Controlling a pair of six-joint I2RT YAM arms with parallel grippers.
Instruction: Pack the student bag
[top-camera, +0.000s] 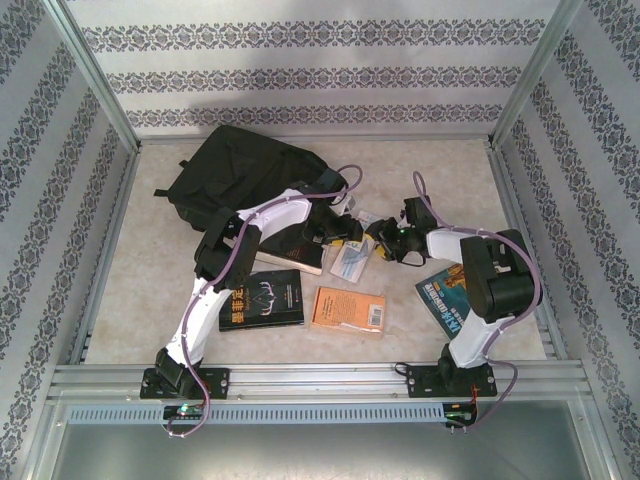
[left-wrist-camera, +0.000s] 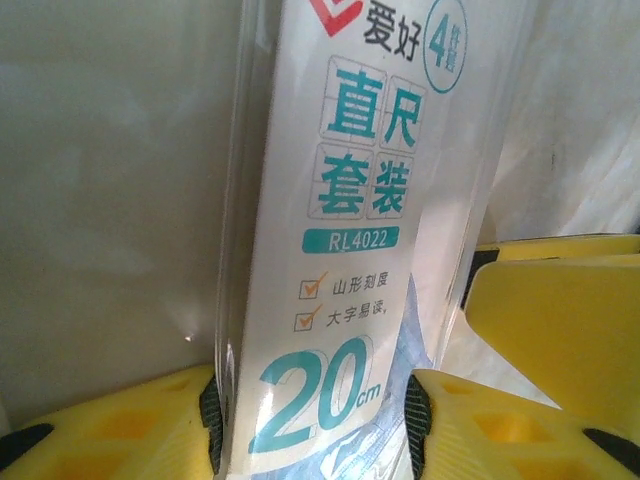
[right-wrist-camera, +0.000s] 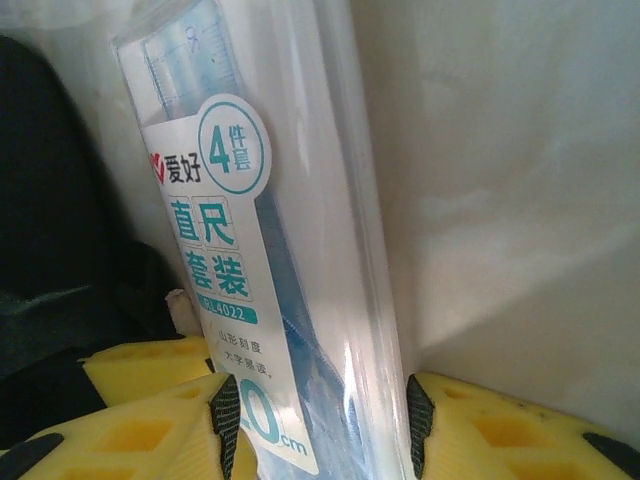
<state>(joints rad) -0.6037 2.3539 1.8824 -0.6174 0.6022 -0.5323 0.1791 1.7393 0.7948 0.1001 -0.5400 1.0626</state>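
Two grippers meet at one ruler pack (top-camera: 352, 262), the fixed point for placing everything else: the left gripper (top-camera: 338, 232) reaches it from the left and the right gripper (top-camera: 388, 242) from the right, both near the pack's middle. The pack is one clear sleeve with a printed card inside, and its long axis runs roughly from far to near. Each pair of jaws stands about half apart and spans its short width, the black pads (left-wrist-camera: 415, 410) right at the long edges; whether either pair presses the sleeve cannot be told from the wrist views. One student bag (top-camera: 240, 170) lies beyond the pack and off to its left, well apart from it, a slumped black mass whose opening cannot be made out. The coming move looks like a closing of both grippers on the pack, and the left arm is the one nearer the bag, its forearm passing just beside the bag's near edge. Four books lie around the pack: a dark book (top-camera: 298, 260) just to its left, a black book (top-camera: 262, 298) to its near left, an orange book (top-camera: 350, 308) just on its near side, and a blue book (top-camera: 440, 292) to its near right, partly under the right arm
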